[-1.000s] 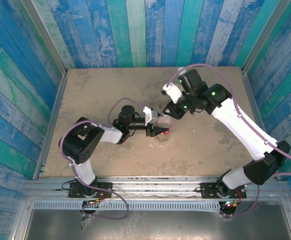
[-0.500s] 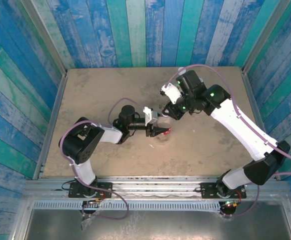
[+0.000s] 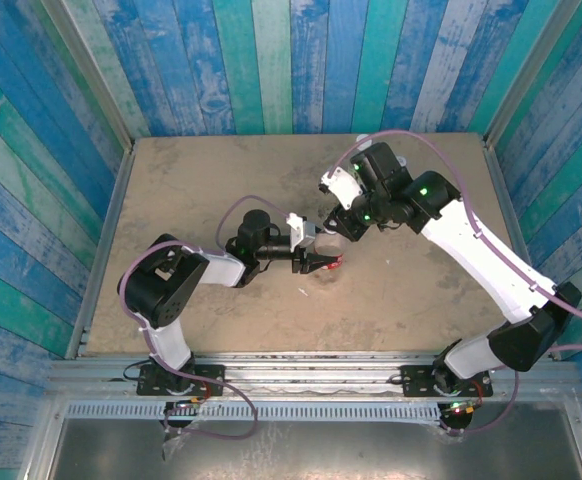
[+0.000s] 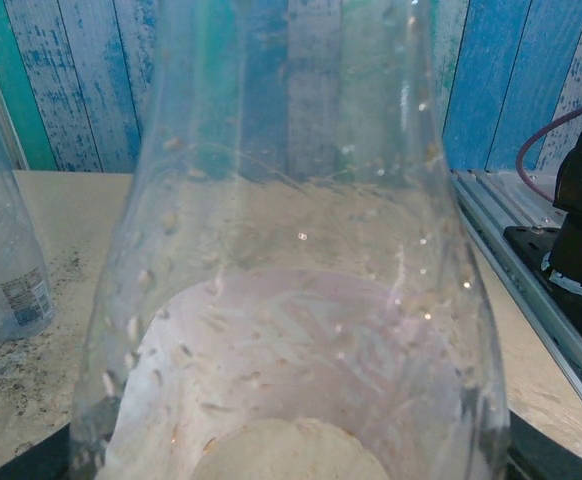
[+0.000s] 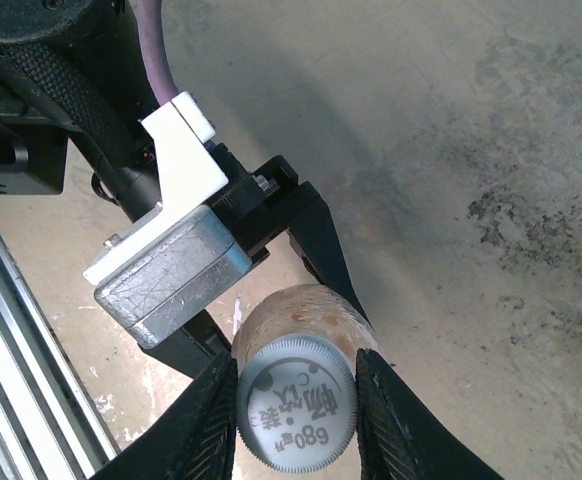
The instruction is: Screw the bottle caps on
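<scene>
A clear bottle [image 4: 291,250] with a red label [image 3: 335,262] stands upright near the table's middle. My left gripper [image 3: 320,262] is shut on its body from the left; the bottle's wall looms right in front of the left wrist camera. A pale grey ribbed bottle cap [image 5: 296,405] with dark print sits on the bottle's neck. My right gripper [image 5: 296,402] is shut on that cap from above, one black finger [image 5: 203,425] on each side. In the top view the right gripper [image 3: 338,228] hangs just over the bottle top.
A second clear bottle [image 4: 6,270] with a small label stands on the table at the left of the left wrist view. The right arm's base [image 4: 581,240] and the metal rail [image 4: 521,260] lie to the right. Dark stains [image 5: 531,220] mark the table.
The right gripper has stayed in place above the bottle. The left arm and the bottle have stayed in place.
</scene>
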Controlling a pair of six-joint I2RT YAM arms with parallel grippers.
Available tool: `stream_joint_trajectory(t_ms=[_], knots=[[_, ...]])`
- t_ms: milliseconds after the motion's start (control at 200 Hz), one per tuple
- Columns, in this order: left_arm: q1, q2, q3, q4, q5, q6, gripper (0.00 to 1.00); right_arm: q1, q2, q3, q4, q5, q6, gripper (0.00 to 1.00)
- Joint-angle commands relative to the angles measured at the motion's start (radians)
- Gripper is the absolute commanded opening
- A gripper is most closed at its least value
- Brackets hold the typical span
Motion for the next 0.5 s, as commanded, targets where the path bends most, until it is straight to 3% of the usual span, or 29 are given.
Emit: stream_joint_trajectory(t_ms=[0, 491], knots=[[-0.008, 0.052, -0.019, -0.183, -0.02, -0.048, 0.62, 0.028, -0.009, -0.027, -0.047, -0.007, -0.023, 0.32], [-0.008, 0.047, -0.025, -0.175, -0.02, -0.045, 0.57, 0.028, -0.012, -0.033, -0.046, 0.016, -0.001, 0.34]])
